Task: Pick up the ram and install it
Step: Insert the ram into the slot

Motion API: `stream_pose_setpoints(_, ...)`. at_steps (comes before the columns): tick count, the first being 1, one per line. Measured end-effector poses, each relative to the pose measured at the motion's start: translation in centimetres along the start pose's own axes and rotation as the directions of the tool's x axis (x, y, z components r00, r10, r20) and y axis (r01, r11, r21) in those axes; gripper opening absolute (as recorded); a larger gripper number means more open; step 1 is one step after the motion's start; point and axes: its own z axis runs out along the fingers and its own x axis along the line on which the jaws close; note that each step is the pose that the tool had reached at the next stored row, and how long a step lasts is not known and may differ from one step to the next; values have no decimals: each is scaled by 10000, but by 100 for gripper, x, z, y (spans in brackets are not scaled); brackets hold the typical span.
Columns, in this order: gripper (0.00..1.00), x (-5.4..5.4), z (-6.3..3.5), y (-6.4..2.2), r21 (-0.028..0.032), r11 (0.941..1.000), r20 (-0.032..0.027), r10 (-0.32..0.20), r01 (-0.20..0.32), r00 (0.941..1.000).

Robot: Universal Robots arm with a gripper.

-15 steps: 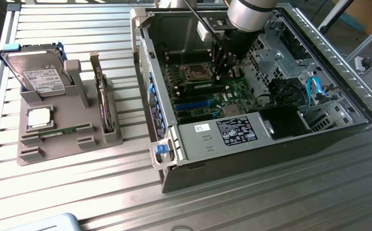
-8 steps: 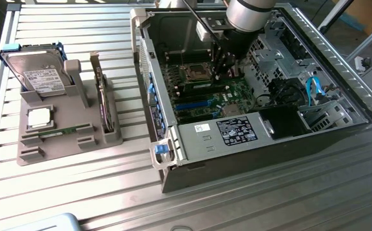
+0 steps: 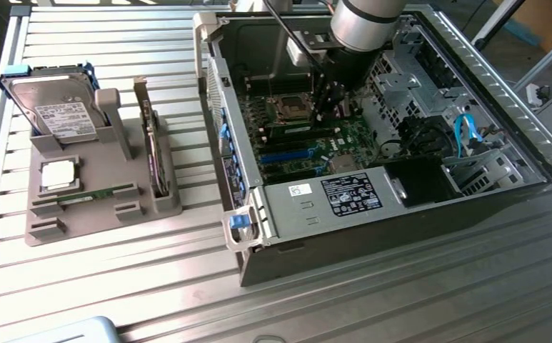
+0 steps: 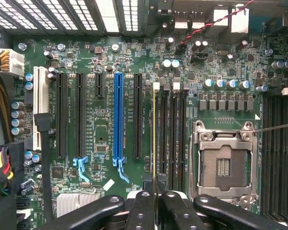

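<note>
Ram [image 4: 155, 143] is in the gripper's [image 4: 156, 194] clench inside the case. In the wrist view it shows edge-on as a thin pale line running along the memory slots [image 4: 170, 134].

Table [image 3: 113, 286]: slatted metal, carries everything. The PC case [image 3: 352, 250] lies on its side w/ the cover off, so the board [image 4: 101, 129] faces up. That's why the arm [image 3: 363, 21] drops nearly straight down into the opening.

A grey tray [image 3: 76, 214] sits on the exterior view's left, well apart from the case. It props parts upright in grooves so fingers can pinch them from above. A hard drive [image 3: 56, 111] stands at its back & an upright card [image 3: 152, 143] along its case-side edge.

On the board there are long black slots, one blue slot [image 4: 118, 115] & an empty chip socket [image 4: 224, 160] w/ a metal frame. The memory slots lie between the blue slot & the socket, just beside the socket.

The fingers [image 4: 143, 211] are pressed tight on the ram's two flat faces, which leaves its lower edge free to meet a slot. The ram is held on edge & lined up lengthwise w/ the memory slot farthest from the socket, b/c it only goes in square. Whether that edge is already in the slot or just above it, I can't tell from this angle.
</note>
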Motion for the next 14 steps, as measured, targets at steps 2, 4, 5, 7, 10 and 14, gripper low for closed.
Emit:
stream_pose_setpoints(2, 12, 0, 0, 0, 2, 10000, -2, 0, 0, 10000)
stream_pose_setpoints(4, 12, 0, 2, 0, 3, 10000, 0, 10, -10, 10000)
stream_pose_setpoints(5, 12, -2, 4, 0, 4, 10000, 2, 28, -28, 10000)
stream_pose_setpoints(7, 12, -4, 8, 2, 6, 9999, 4, 122, -122, 9999)
stream_pose_setpoints(10, 12, -5, 10, 4, 7, 9998, 6, 194, -194, 9998)
stream_pose_setpoints(14, 12, -26, 51, 3, 37, 9998, 5, 193, -193, 9998)
